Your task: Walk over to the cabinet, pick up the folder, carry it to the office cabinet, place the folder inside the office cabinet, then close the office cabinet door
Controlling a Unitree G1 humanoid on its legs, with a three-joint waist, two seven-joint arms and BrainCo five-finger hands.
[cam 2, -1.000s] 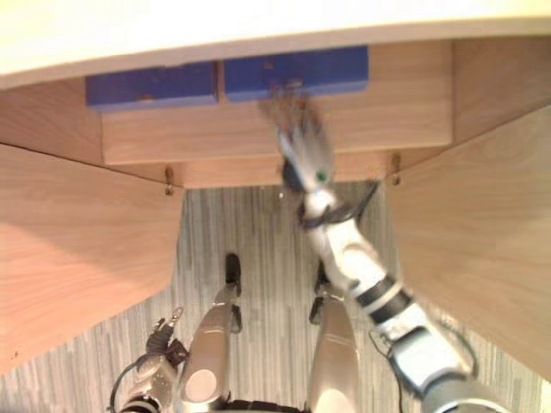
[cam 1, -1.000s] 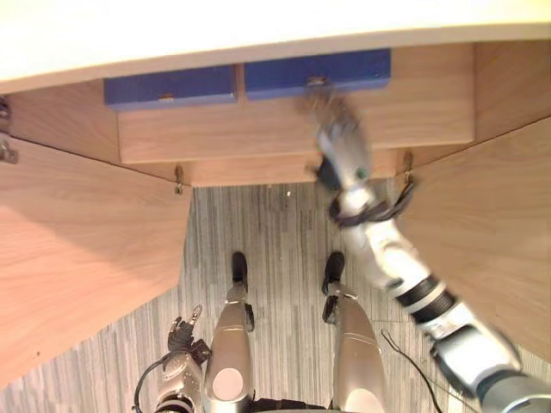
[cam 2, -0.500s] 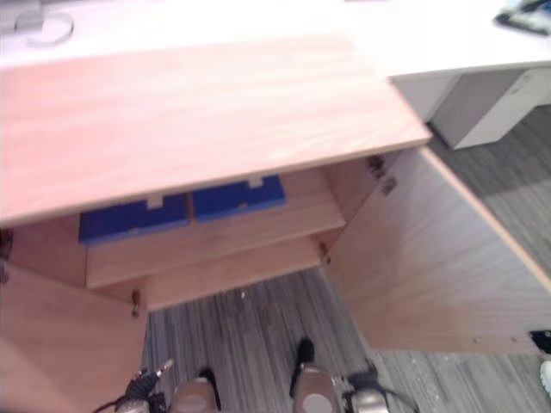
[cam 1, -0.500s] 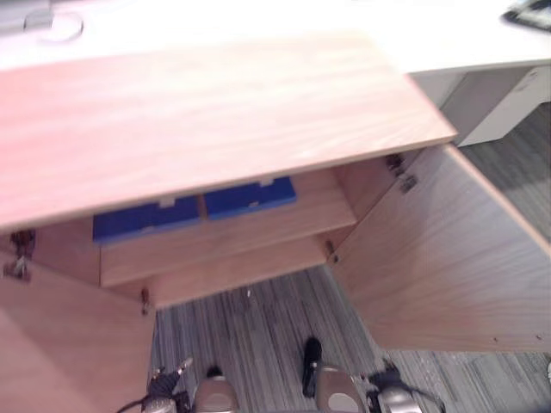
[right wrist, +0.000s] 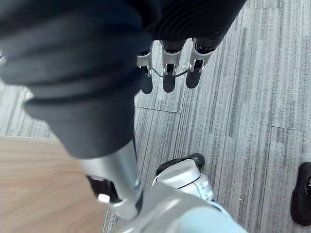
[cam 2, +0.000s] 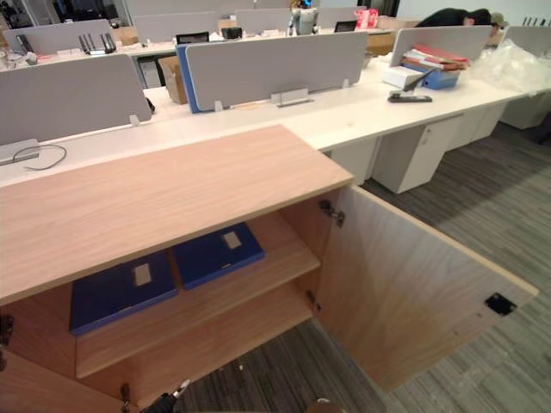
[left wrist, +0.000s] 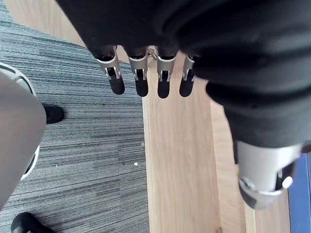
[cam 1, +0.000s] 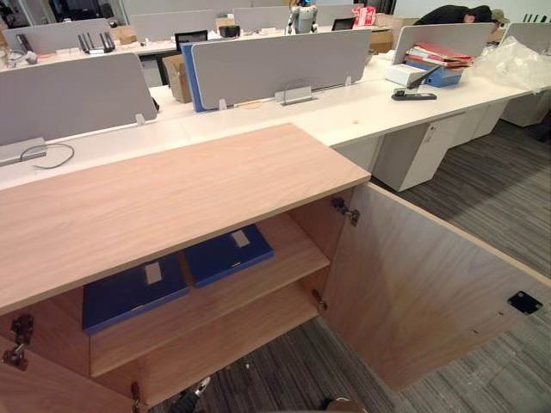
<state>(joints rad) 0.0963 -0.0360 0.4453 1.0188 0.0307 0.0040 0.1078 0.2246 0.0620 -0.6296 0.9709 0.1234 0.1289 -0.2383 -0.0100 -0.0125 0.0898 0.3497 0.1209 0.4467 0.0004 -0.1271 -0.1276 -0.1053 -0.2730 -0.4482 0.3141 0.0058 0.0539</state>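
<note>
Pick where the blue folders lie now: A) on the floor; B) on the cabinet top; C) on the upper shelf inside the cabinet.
C: a blue folder lies flat beside a second folder on the upper shelf, behind the open door.

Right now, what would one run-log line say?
blue folders: upper shelf | cabinet door: open | left hand: open, empty | right hand: open, empty

The cabinet [cam 1: 172, 185] is pale wood-grain board, smooth and matt — its hinges [cam 1: 345, 212] dull metal. The blue folders [cam 1: 225, 255] look matt; the floor [cam 1: 482, 185] is rough grey striped carpet.
</note>
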